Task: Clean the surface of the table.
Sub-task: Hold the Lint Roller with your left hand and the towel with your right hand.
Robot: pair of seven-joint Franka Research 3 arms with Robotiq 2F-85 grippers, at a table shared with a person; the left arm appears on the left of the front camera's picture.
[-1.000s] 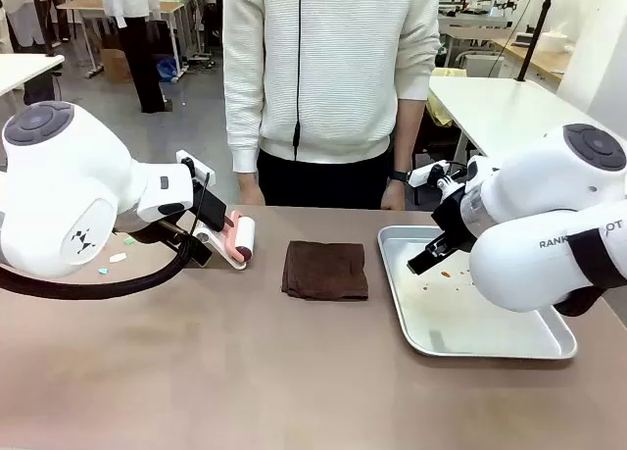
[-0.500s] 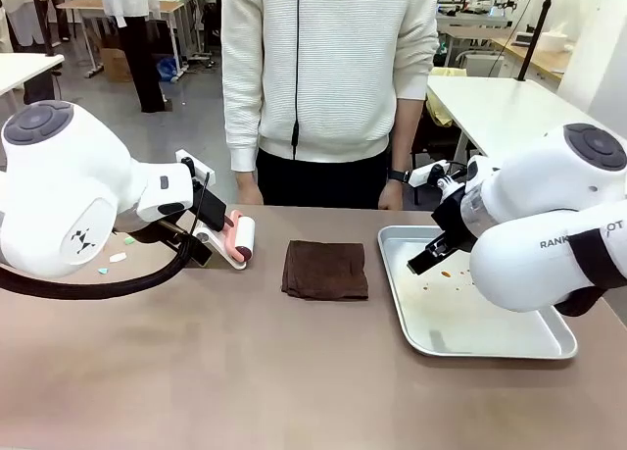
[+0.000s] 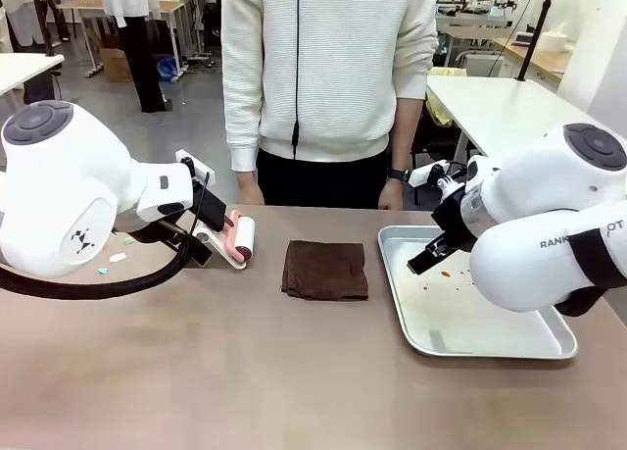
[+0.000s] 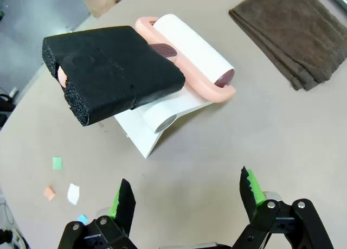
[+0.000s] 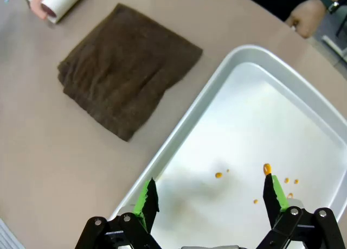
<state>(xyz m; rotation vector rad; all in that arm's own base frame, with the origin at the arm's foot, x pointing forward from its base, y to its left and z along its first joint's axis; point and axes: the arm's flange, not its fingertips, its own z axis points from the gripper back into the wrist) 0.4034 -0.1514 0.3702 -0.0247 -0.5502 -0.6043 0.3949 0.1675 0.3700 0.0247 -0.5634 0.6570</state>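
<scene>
Hovering the left gripper [image 4: 187,190] above the roller [image 4: 190,51], jaws wide apart, nothing between the pads. The roller sits tilted in its white stand [image 4: 152,124], and its foam-wrapped black handle [image 4: 114,72] points up toward the wrist camera.

The table [image 3: 294,372] spans the whole front view between me and the person at the far edge. A few coloured paper scraps [image 4: 73,193] lie on its left part, near the stand, which makes that the dirty patch. A folded brown cloth [image 3: 325,270] lies flat mid-table, well apart from both grippers.

The right gripper [image 5: 210,195] hangs over the tray [image 3: 480,327], fingers spread and empty. Small orange crumbs [image 5: 218,174] are scattered on the tray floor below it.

Step in hand, as I judge it: tool pickup, before any cleaning stroke. No tool is held and the scraps are untouched.

Next move, left arm:
- Descend and centre the jaws across the handle, not the paper drum.
- Close firmly, since the foam will compress.
- Lift along the stand's slope so the stand does not come up with it.
- Roll over the scraps.

Risk: a skewed grip could tip the light stand or drag it over the table.
</scene>
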